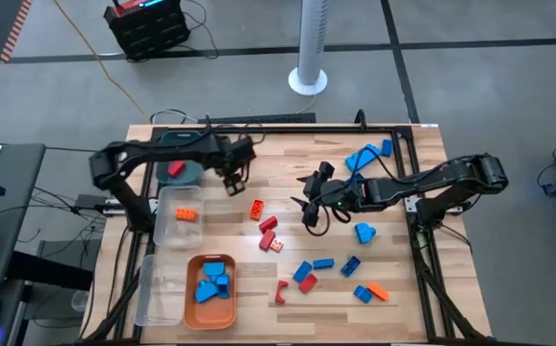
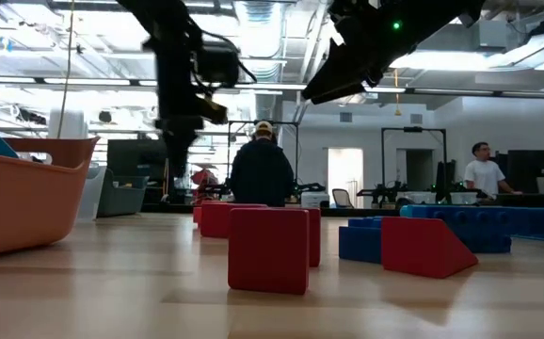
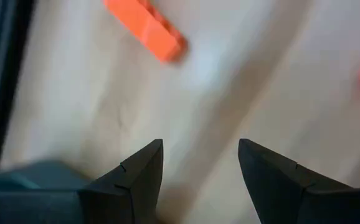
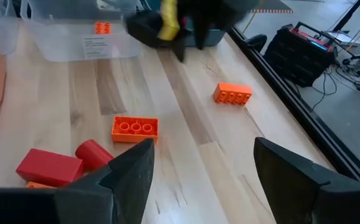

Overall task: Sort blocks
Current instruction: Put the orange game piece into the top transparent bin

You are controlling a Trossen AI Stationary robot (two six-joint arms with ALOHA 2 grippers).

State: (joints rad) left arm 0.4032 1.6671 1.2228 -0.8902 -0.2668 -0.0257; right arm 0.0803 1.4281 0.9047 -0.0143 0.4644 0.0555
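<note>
Seen from above, the left gripper [image 1: 233,183] hovers over bare wood near the teal bin [image 1: 180,169], its fingers [image 3: 139,177] parted and empty. The right gripper [image 1: 309,213] hangs mid-table, fingers spread wide, holding nothing. The blocks [image 1: 312,272] lie scattered across the table [image 1: 408,308], some already in the orange tray [image 1: 189,312] and clear bin [image 1: 167,235].

An orange tray [image 1: 190,312], clear bin [image 1: 167,216] and teal bin [image 1: 193,175] are sitting on the wooden surface [image 1: 288,187]; a white fan pole [image 1: 312,48] is standing behind.
</note>
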